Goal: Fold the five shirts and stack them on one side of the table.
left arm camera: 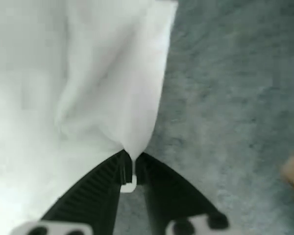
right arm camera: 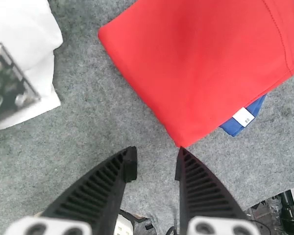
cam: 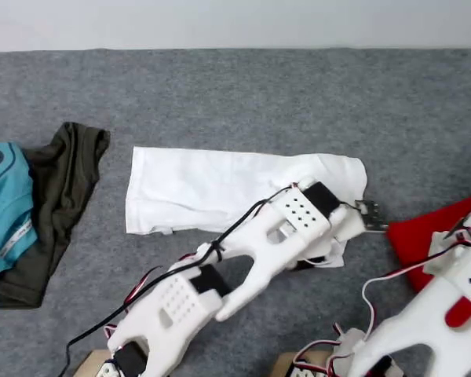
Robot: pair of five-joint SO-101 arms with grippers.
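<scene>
A white shirt [cam: 220,188], folded into a long strip, lies across the middle of the grey table [cam: 243,94]. My left gripper [left arm camera: 130,169] is shut on the edge of the white shirt [left arm camera: 88,88] at its right end, under the left arm [cam: 298,216]. A folded red shirt [right arm camera: 206,63] rests on a blue shirt [right arm camera: 247,125] at the table's right side. My right gripper [right arm camera: 155,164] hangs open well above the carpet, its fingertips beside the red shirt's near corner. The red shirt [cam: 424,239] is partly hidden by the right arm [cam: 455,283].
An olive shirt [cam: 59,188] and a teal shirt [cam: 4,204] lie crumpled at the left edge. The left arm's camera board [right arm camera: 5,83] sits above the white shirt's end, close to the red shirt. Bare carpet stretches along the far side.
</scene>
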